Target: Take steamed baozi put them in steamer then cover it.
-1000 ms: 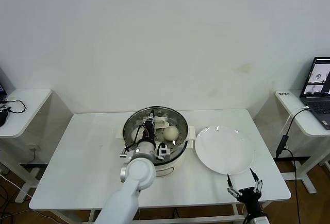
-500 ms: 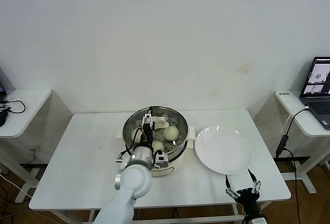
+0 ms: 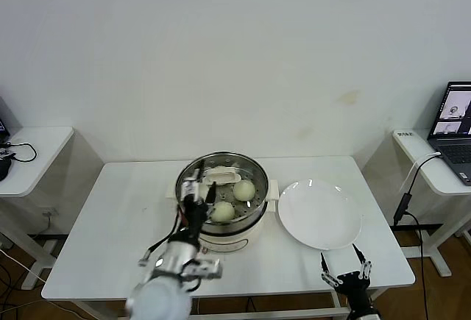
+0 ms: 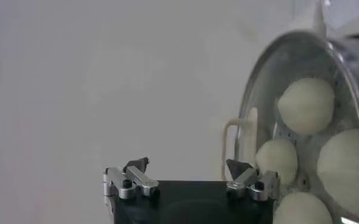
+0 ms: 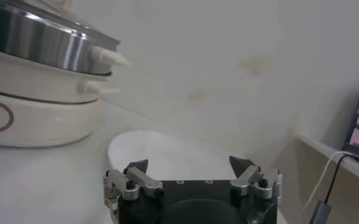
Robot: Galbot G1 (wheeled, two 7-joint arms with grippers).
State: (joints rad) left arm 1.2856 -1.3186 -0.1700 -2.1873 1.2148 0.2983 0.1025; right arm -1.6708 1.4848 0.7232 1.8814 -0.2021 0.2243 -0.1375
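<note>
The steamer [image 3: 250, 218] is a shiny steel pot on a white base at the table's middle. Three cream-white baozi show in it in the head view, one at the far right [image 3: 243, 189], one nearer and one at the left, partly behind my left gripper. My left gripper [image 3: 199, 190] hangs open and empty over the pot's left rim. In the left wrist view that gripper [image 4: 188, 167] stands beside the steamer's rim [image 4: 252, 115], with several baozi [image 4: 306, 105] on the perforated tray. A cream rectangular piece [image 3: 221, 178] at the pot's far side is the cover's handle. My right gripper [image 3: 344, 272] waits open at the front edge.
A flat white plate [image 3: 320, 213] lies right of the steamer, bare. From the right wrist the plate [image 5: 167, 152] lies just ahead of the right gripper [image 5: 191, 165], with the steamer's base [image 5: 33, 115] beyond. Side desks flank the table; a laptop [image 3: 456, 125] stands at the right.
My left gripper has opened, let go of the cover on the steamer and drawn back towards the pot's near left rim. The right gripper has barely shifted.
</note>
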